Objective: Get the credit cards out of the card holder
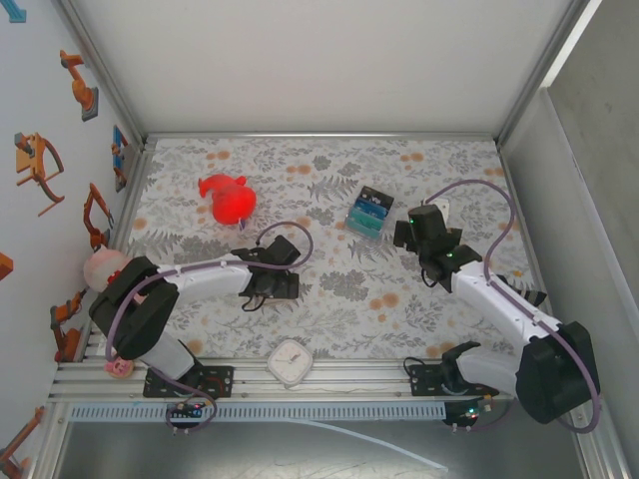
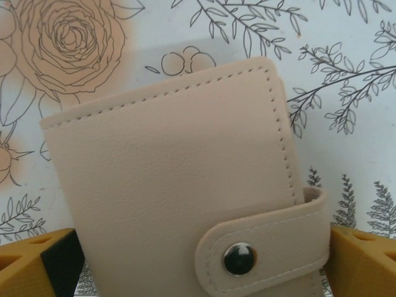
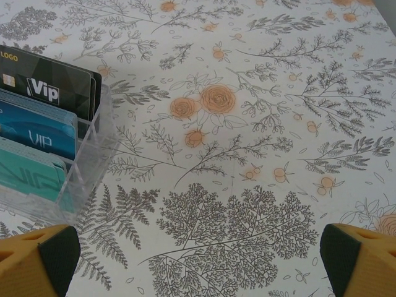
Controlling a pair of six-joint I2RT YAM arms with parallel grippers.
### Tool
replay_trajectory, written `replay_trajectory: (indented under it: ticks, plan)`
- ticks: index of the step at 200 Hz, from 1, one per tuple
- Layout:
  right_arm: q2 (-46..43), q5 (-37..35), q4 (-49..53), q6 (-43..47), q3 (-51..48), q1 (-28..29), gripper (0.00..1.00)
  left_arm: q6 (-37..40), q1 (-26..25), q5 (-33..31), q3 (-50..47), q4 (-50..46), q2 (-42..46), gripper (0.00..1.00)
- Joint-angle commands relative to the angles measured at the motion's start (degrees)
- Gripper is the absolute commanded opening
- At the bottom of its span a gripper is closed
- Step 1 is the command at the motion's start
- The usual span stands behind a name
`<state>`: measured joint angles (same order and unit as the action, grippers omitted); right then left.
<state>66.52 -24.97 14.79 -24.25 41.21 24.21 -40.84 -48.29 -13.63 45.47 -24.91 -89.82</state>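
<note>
The card holder (image 2: 179, 173) lies shut on the worktop (image 1: 339, 304), left of centre, under the head of the left arm (image 1: 205, 272). Its tab (image 2: 278, 238) wraps round one side edge, and the snap (image 2: 239, 258) is fastened. The stitched far edge and the far corner on the tab side are free, with bare cloth beyond them.

The left fingers (image 2: 28, 269) are spread to full width, one on each side of the near part of the card holder. The one on the tab side stands just beside the tab. Whether either pad touches cannot be told.

The right fingers (image 3: 365, 263) are spread to full width with nothing between them, over bare worktop right of centre.

Clearances:
- A clear stand (image 3: 93, 142) of black, blue and teal cards stands just left of the right fingers, slightly farther out.
- A red object (image 1: 230, 200) lies on the far side of the left arm, apart from it.
- A white clock (image 1: 291, 361) sits at the near edge between the two bases.
- The far strip and the centre of the worktop are open.
</note>
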Motion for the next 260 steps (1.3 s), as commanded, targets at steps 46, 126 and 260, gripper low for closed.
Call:
replay_trajectory:
  ticks: [46, 126, 260]
  plan:
    - [1.0, 1.6, 0.9, -2.2, 1.7, 0.6, 1.00, 0.4, 0.0, -0.9, 0.8, -2.1, -1.1, 0.85]
    - [-4.3, 16.1, 2.0, -8.0, 1.3, 0.5, 1.00, 4.5, -1.0, -3.7, 1.8, 2.5, 1.7, 0.64]
    - [7.7, 60.4, -31.6, -26.3, -4.8, 1.9, 0.82, 22.6, -5.7, -2.2, 0.3, 18.3, 13.9, 0.63]
